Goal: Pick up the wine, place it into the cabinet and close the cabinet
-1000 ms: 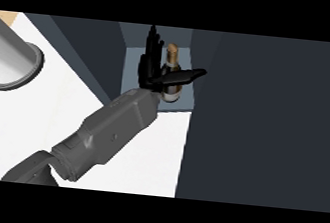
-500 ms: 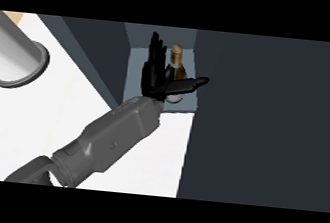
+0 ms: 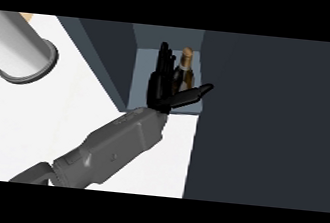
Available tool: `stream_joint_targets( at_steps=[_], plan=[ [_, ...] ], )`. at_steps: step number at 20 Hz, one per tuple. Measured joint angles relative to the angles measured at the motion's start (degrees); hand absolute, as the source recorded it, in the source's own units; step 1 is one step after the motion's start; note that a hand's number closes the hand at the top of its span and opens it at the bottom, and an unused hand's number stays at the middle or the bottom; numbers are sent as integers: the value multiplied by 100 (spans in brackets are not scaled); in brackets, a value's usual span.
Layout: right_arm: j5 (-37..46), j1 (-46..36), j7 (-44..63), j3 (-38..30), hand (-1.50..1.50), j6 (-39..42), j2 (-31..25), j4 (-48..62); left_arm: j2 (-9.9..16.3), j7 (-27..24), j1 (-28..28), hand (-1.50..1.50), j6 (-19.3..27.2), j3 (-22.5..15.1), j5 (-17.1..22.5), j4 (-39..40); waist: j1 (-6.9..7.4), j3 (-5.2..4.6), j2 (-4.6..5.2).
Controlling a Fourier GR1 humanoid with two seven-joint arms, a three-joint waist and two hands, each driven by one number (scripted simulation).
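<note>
Showing one hand (image 3: 163, 85) only, at upper centre of the frame, reaching up into one cabinet (image 3: 146, 66) opening, fingers straight and released, thumb spread toward the right. Which arm, not possible to tell. Standing just beside those fingers, inside the opening: one wine bottle (image 3: 186, 68), upright, not grasped. Standing at upper left: one grey cylinder (image 3: 15, 44) on the white counter (image 3: 19, 114).

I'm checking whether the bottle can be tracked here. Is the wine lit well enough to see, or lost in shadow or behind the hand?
Head view: the wine stands in the cabinet recess, its tan top catching light, its dark body partly hidden by the black hand; the door at right is a flat dark mass, without glare.
</note>
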Motion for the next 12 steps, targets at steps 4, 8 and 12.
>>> stream_joint_targets(
  at_steps=[4, 8, 12],
  plan=[
    [90, -23, 79, 20, -150, -79, 11, -42, 7, -81, 205, -150, 117, -118, -131, -296, 105, 1, -25],
    [86, -76, 153, -37, -150, -111, -24, -62, 8, -189, 377, -150, 212, -96, -293, -485, 164, 1, -36],
    [60, -19, 205, -121, -150, -130, -65, -155, 23, -274, 731, -150, 311, -18, -637, -835, 241, 2, -56]
  ],
)
